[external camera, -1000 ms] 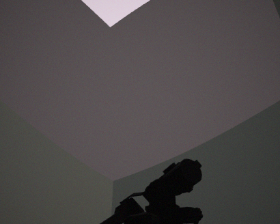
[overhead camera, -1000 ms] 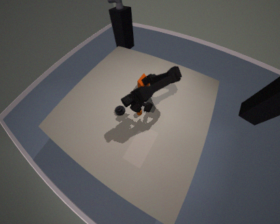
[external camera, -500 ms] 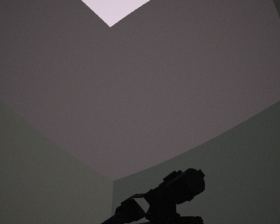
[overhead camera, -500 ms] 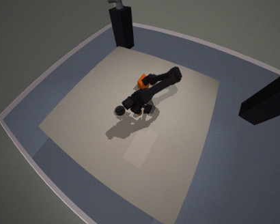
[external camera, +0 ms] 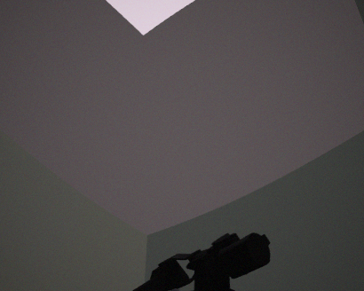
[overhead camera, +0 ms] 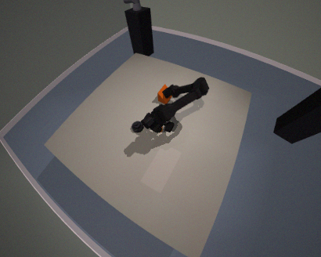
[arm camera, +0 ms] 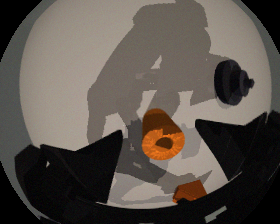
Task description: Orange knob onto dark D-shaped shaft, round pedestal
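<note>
Well, can see the black arm (overhead camera: pixel 184 101) (external camera: pixel 246 255) folded across the middle of the top view and reaching up into the bottom edge of the exterior view; can make out the gripper (overhead camera: pixel 163 128) (arm camera: pixel 160 128) with its pincer spread wide, pinching nothing; can find the orange knob (overhead camera: pixel 162 131) (arm camera: pixel 151 146) mostly hidden under the arm in the top view, yet plain in the wrist view just below centre, between the two fingers and apart from both, with its holed end facing the camera; cannot tell from here which way the flat of the hole lies; can spot the round stepped pedestal (overhead camera: pixel 137 127) (arm camera: pixel 226 82) left of the gripper in the top view and at upper right in the wrist view, with the dark shaft (arm camera: pixel 250 83) bare and the knob well off it; can also note an orange faceted block (overhead camera: pixel 164 95) (arm camera: pixel 192 190) above centre in the top view and at the bottom of the wrist view, and a dark pillar (overhead camera: pixel 141 33) at upper left in the top view.
</note>
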`<state>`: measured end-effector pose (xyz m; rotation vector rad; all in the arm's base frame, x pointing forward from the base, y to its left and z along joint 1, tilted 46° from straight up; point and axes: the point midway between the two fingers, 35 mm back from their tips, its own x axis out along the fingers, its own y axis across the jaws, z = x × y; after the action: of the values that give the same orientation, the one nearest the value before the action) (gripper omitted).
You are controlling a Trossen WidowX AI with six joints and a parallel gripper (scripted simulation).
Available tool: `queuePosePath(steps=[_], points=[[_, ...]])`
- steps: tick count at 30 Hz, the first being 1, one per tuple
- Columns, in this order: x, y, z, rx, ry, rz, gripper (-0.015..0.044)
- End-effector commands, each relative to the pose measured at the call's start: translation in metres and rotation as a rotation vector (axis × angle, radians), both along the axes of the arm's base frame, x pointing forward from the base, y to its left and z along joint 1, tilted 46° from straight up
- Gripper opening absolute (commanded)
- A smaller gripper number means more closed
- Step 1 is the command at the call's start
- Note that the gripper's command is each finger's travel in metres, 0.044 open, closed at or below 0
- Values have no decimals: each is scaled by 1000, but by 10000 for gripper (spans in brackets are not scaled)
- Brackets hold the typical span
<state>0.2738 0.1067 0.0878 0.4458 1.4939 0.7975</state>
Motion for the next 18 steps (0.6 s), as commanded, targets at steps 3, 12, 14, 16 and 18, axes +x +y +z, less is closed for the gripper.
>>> queuePosePath(steps=[3, 12, 14, 16, 18], points=[[-4, 7, -8, 6, 11, -4, 440], [-7, 18, -17, 9, 13, -4, 440], [-7, 19, -18, 9, 13, -5, 440], [-7, 19, -18, 9, 13, -5, 414], [-7, 19, -18, 9, 13, -5, 361]])
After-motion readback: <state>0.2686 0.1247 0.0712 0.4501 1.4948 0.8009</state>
